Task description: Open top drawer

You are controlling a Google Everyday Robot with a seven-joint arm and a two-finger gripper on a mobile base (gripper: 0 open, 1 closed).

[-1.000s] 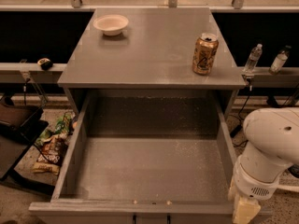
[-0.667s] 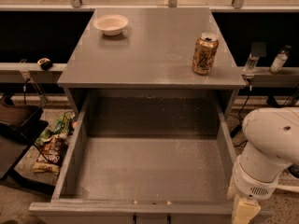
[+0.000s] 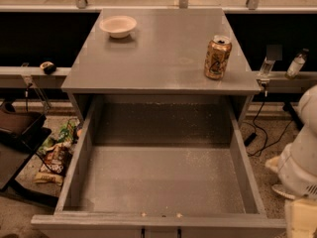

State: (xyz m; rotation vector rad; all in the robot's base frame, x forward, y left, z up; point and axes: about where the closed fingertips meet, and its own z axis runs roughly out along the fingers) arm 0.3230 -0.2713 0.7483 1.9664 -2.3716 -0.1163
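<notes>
Position: drawer [image 3: 78, 158], grey metal, drawn far out from under the cabinet top [image 3: 163, 58] towards the camera. Its deep interior is in full view. Its front panel runs along the bottom edge, where the black handle [image 3: 142, 232] just shows at mid-width.

End effector: gripper [image 3: 302, 219], cream-coloured, in the bottom right corner below the white arm [image 3: 303, 157], cut by the frame edge. It sits outside the drawer, just beyond the right front corner and well apart from the handle. Whether it touches the front panel cannot be told. It stands fully open and has hold of nothing.

On cabinet top: bowl [image 3: 118, 26], pale, at rear left; can [image 3: 217, 57], gold, upright, near the right edge.

Surroundings: snack bags [image 3: 53, 157] on the floor left of the drawer; bottle [image 3: 297, 63] on the ledge at right; cable [image 3: 260, 128] trailing on the floor right of the cabinet.

Change from a second ago: arm and gripper then stood further left, overlapping the drawer's right front corner. Both now lie further right, with more of the arm cut off. Drawer is out to the same extent; bowl and can unmoved.
</notes>
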